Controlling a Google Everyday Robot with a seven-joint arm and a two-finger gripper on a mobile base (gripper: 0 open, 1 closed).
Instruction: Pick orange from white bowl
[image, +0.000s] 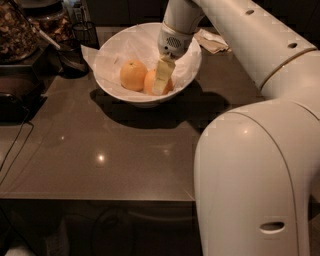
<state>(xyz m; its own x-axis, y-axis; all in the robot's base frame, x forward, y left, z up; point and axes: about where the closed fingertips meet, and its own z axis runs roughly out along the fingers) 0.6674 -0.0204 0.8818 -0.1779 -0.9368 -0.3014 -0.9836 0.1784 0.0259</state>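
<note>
Closing on the correct fruit is the step in hand. Two fruits lie touching inside the white bowl (120, 94): the paler fruit (133, 75) on the left, the orange (148, 81) on the right. The hand (160, 89) reaches down from above into the bowl and stands against the orange, covering part of it. Its degree of opening, and whether it has hold of the orange, cannot be told. Judged from this: secure the grasp without including the paler fruit, then lift vertically to clear the rim.

Containers on the table (125, 150), far left onward: a jar (15, 30) of dark dried contents; a dark mesh cup (85, 33), contents not discernible; the white bowl, lined with crinkled paper (114, 50), holding both fruits.
</note>
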